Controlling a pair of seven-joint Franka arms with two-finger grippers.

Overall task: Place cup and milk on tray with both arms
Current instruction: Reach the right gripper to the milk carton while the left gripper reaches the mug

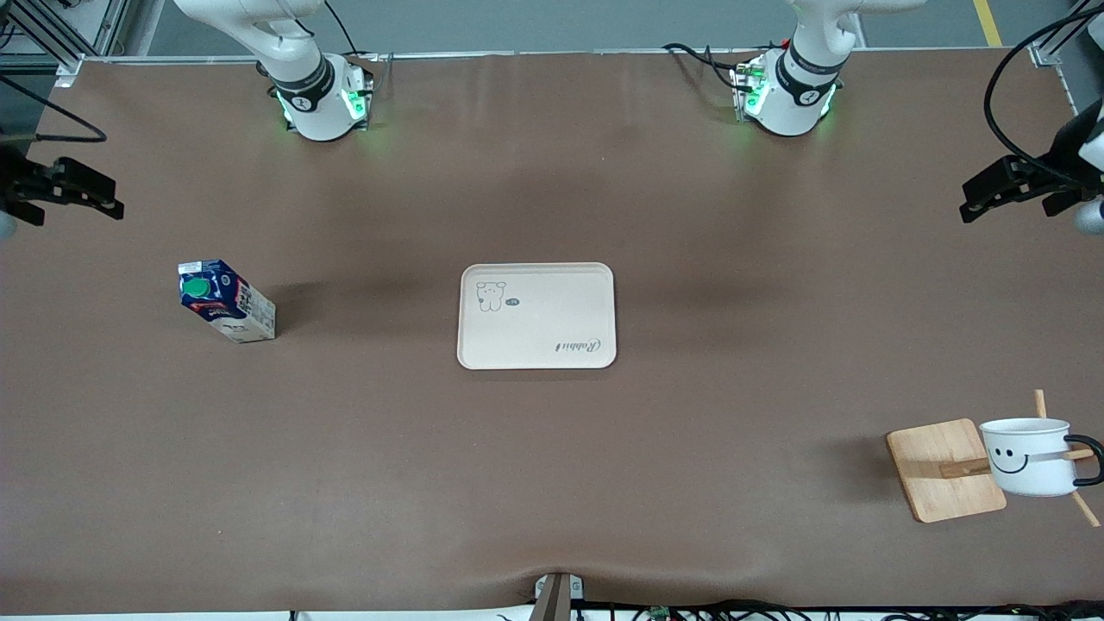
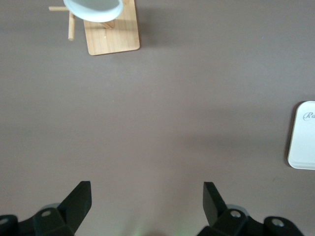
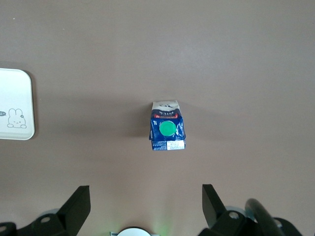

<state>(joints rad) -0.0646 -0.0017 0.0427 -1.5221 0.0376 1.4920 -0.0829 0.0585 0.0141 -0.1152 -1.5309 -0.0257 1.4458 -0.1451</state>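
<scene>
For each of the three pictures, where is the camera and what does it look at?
Front view: high, facing both bases; shows milk, tray, cup, left gripper, right gripper.
Left wrist view: looks down past its open gripper at the cup.
Right wrist view: looks down past its open gripper at the milk.
All three share the tray.

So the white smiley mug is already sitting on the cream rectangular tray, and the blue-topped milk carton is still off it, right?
Not quite. In the front view the white smiley mug hangs on the square-based wooden rack, toward the left arm's end, well away from the cream rectangular tray. The blue-topped milk carton is indeed off it.
</scene>
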